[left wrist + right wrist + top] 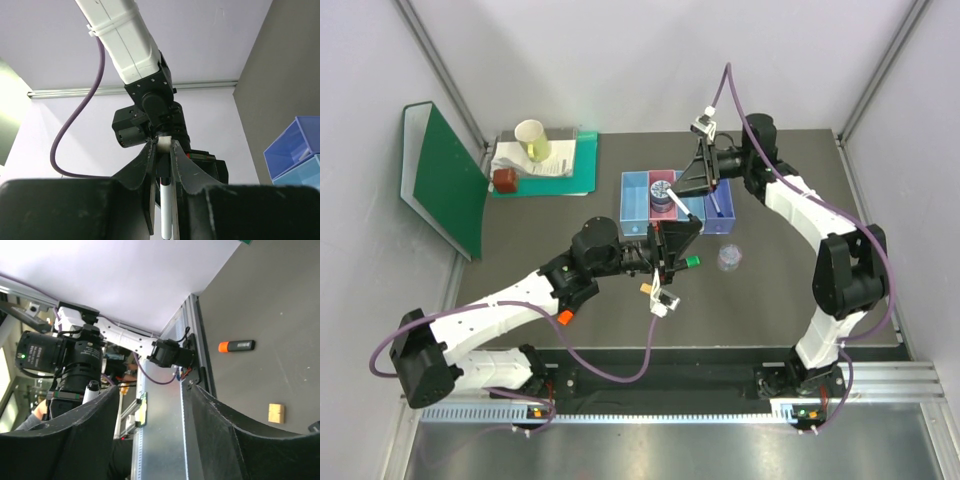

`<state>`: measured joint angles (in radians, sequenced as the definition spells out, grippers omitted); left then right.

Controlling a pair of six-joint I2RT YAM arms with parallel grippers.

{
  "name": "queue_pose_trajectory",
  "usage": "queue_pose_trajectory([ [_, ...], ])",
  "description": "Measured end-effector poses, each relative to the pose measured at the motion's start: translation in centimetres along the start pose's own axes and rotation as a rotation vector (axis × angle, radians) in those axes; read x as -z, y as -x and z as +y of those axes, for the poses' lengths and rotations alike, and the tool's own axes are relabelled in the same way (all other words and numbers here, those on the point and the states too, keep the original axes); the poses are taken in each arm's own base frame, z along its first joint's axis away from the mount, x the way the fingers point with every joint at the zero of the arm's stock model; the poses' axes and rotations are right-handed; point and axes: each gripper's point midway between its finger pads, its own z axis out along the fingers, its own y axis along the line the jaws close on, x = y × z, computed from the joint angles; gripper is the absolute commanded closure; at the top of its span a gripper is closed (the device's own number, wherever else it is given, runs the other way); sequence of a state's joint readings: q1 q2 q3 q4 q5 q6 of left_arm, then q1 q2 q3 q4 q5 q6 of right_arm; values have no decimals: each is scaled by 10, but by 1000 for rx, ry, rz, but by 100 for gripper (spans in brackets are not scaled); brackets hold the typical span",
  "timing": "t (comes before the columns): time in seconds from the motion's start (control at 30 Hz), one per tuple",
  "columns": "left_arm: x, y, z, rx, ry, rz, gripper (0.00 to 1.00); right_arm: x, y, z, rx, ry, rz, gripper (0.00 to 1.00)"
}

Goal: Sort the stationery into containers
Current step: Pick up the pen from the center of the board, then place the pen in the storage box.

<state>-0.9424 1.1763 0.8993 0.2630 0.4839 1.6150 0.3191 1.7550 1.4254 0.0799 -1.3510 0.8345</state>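
— So, what is the left gripper point(162, 146) doing?
— Its two fingers point(148, 170) are pressed close on a slim white pen point(166, 210). The pen lies across the fingers. Its long axis is crosswise to the gripper's, and it points sideways, toward the right gripper.
— And the arm behind it?
— The left arm point(490, 320) stretches high from its base at the near left to the middle of the table point(800, 290). Its gripper ends high above the near side of the row of bins point(636, 200).
— The right gripper point(152, 392)?
— It is spread wide, with nothing between the fingers. The right arm point(840, 270) rises from the near right, bends at the elbow and reaches left, so the gripper hangs above the bins.
— Where are the other things?
— The patterned tin point(662, 190) stands in the pink bin point(660, 174). The clear tub point(729, 257) sits on the table near the bins, at their right end. A green-capped highlighter point(691, 262) lies below the left gripper. The orange-capped highlighter point(236, 346) lies flat. Its long axis runs across the right wrist view, with the cap to the picture's left. The tan block point(276, 413) lies near it, not touching.
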Motion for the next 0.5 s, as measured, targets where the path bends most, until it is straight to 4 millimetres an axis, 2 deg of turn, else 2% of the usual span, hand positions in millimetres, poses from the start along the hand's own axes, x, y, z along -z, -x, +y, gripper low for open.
queue_pose_trajectory([
  [0.17,0,0,0,0,11,1,100,0,1,7,6,24,10,41],
  [0.4,1,2,-26,34,-33,-2,100,4,5,9,6,25,-3,41],
  [0.5,1,2,-27,41,-33,-1,100,6,6,10,6,25,-6,41],
])
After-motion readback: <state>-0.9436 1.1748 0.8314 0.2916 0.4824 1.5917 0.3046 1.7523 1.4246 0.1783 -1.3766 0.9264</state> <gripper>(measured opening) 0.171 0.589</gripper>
